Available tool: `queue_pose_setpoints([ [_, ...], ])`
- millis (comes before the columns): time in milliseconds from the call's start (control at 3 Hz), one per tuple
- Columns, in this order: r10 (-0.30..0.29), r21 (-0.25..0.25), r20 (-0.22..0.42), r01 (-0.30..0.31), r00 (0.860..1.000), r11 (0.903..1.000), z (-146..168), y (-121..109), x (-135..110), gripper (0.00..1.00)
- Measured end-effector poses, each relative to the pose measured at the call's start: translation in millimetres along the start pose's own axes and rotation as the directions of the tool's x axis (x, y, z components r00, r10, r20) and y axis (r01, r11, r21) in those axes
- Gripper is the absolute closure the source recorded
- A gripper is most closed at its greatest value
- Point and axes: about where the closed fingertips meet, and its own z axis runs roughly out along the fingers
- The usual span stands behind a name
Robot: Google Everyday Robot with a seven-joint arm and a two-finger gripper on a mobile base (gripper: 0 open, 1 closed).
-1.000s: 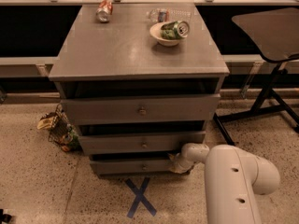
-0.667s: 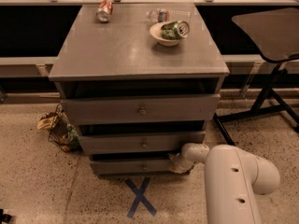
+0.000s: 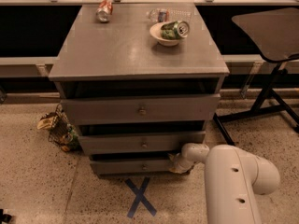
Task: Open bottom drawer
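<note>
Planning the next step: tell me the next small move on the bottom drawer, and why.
Probably draw the pincer straight out toward the camera: it sits at the right end of the bottom drawer, which looks not yet pulled out.

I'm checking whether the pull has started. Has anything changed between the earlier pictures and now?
Nothing has visibly changed. The gripper is at the right end of the grey bottom drawer, low near the floor, as it was a second ago, and the drawer front sits where it did. The white bowl on the grey cabinet top is unmoved too.
</note>
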Motion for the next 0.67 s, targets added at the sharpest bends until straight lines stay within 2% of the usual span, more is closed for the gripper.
queue_pose_setpoints([
  [333, 0.000, 0.000, 0.000, 0.000, 1.000, 1.0000, 0.0, 0.0, 0.0, 0.15],
  [667, 0.000, 0.000, 0.000, 0.000, 1.000, 1.0000, 0.0, 0.0, 0.0, 0.00],
])
